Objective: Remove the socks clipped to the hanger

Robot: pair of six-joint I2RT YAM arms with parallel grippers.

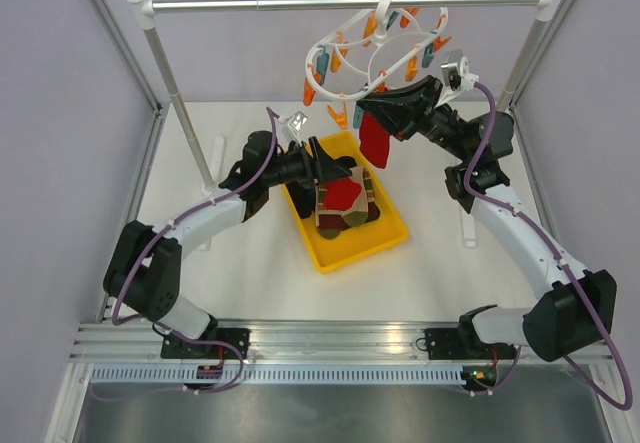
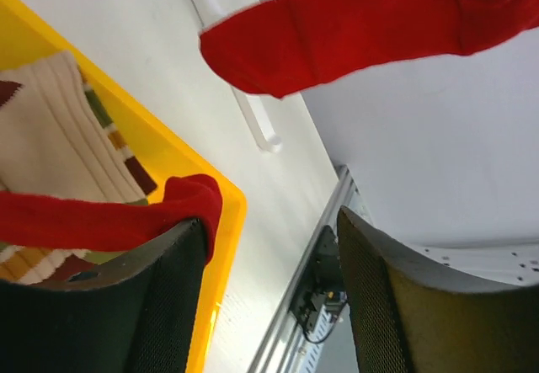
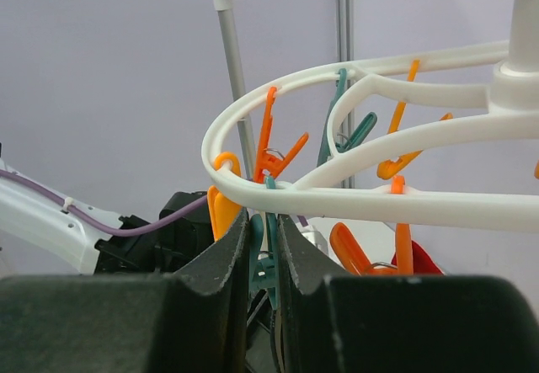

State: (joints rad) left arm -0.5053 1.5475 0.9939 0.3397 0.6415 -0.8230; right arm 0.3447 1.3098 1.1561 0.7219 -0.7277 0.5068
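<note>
The white hanger (image 1: 375, 48) hangs from the rail with orange and teal clips. My right gripper (image 1: 372, 103) is shut on a teal clip (image 3: 264, 255) under the hanger ring (image 3: 337, 196). A red sock (image 1: 376, 141) hangs just below that clip and also shows in the left wrist view (image 2: 362, 28). My left gripper (image 1: 335, 171) is open, with another red sock still on its finger, over the yellow bin (image 1: 385, 238), below the hanging sock. In the bin lies a tan patterned sock (image 2: 59, 146). The left gripper (image 2: 271, 221) has its jaws wide apart.
The metal rail (image 1: 345, 3) spans the back on two posts (image 1: 185, 128). The yellow bin's rim (image 2: 168, 158) lies under my left fingers (image 2: 168, 289). The table's metal front edge (image 1: 330, 338) runs near the arm bases.
</note>
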